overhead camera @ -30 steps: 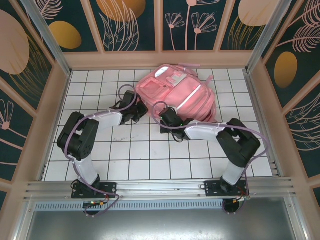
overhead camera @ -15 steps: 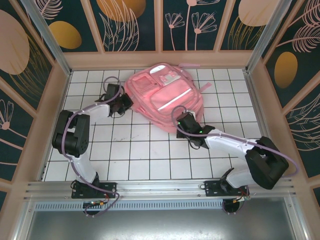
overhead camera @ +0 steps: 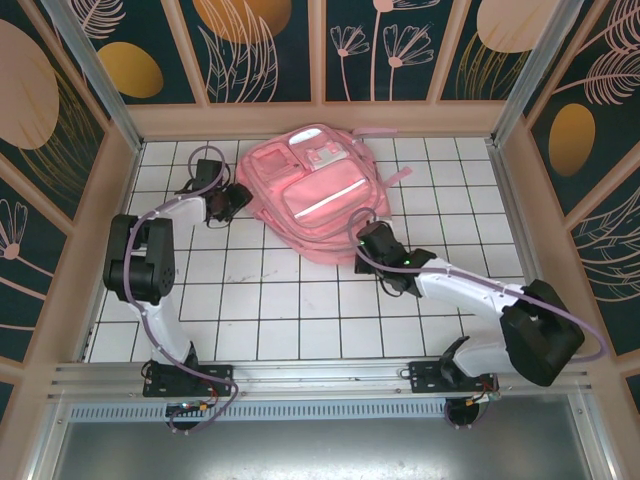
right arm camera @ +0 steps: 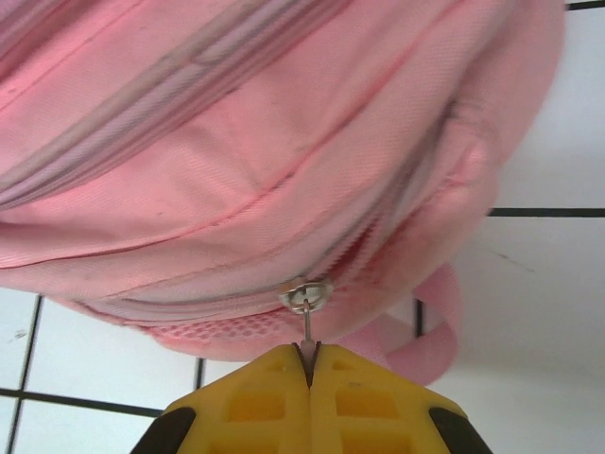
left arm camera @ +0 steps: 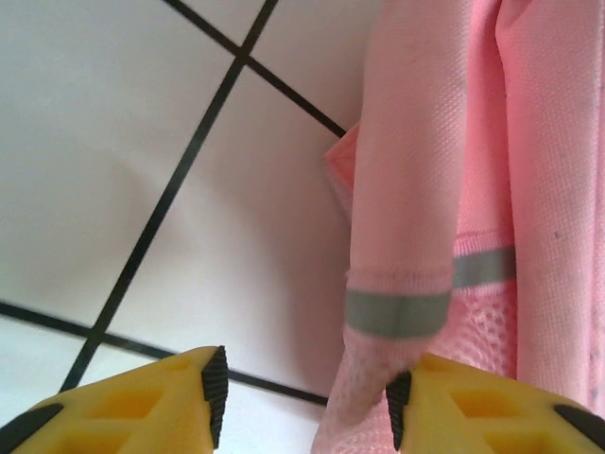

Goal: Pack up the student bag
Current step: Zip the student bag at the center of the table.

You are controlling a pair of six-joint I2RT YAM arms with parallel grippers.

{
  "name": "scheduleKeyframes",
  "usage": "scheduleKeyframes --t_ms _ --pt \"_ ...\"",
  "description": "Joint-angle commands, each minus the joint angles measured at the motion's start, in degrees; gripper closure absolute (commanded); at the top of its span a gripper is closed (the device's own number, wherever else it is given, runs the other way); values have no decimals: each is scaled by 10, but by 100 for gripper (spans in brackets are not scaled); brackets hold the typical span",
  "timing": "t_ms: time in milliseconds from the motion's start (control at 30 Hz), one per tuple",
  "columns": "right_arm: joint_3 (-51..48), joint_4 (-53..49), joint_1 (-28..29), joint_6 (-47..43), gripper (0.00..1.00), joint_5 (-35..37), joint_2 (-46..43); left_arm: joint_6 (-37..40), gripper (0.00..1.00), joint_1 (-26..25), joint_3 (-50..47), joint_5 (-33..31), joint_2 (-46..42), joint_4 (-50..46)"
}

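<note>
Tiled worktop seen from above, with both wrist views. Count: one student bag, two arms, two claws.

The student bag lies flat at the far centre of the worktop, close to the back wall, with its front pockets facing up. Its long axis runs from far to near and is slightly skewed, the near end lying a little to the right. The end bearing the white patch points toward the back wall. The pale reflective stripe crosses the bag at a slant, about square to that axis. A pink strap trails off the bag's right side.

The left claw sits at the bag's left edge. In its wrist view the left claw is spread, and a fold of pink fabric with a grey band hangs close to one black pad.

The right claw sits at the bag's near right corner. In its wrist view the right claw is pressed together, pinching the metal zip pull.
</note>
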Motion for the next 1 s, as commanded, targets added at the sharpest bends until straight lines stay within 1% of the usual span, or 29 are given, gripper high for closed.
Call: scheduleKeyframes --t_ms 0,67,167,267,400,500,567,700,833,867,900,967 --pt "34 -8 25 -4 100 -7 22 -43 50 0 -53 27 -74 36" --pt "49 3 40 -5 100 -20 36 -67 49 -14 -93 39 -115 42" --pt "79 16 63 -6 100 -32 61 -105 49 -50 -154 41 -168 49" --pt "109 28 84 -11 100 -45 88 -160 49 -102 -211 43 -212 70" --pt "138 35 103 -17 100 -55 121 -257 49 -187 -278 39 -253 132" --pt "139 41 108 -17 100 -59 127 -307 48 -236 -290 28 -256 183" --pt "137 39 108 -18 100 -56 126 -322 46 -258 -280 13 -249 197" --pt "127 37 108 -20 100 -60 116 -333 43 -285 -252 -18 -223 213" --pt "118 36 108 -15 100 -58 108 -350 43 -300 -234 -24 -180 253" --pt "117 37 108 -14 100 -57 106 -351 47 -301 -229 -21 -167 263" --pt "114 36 108 -12 100 -56 104 -351 54 -304 -221 -19 -153 266" --pt "112 33 108 -11 100 -47 99 -351 74 -308 -209 -19 -135 263"
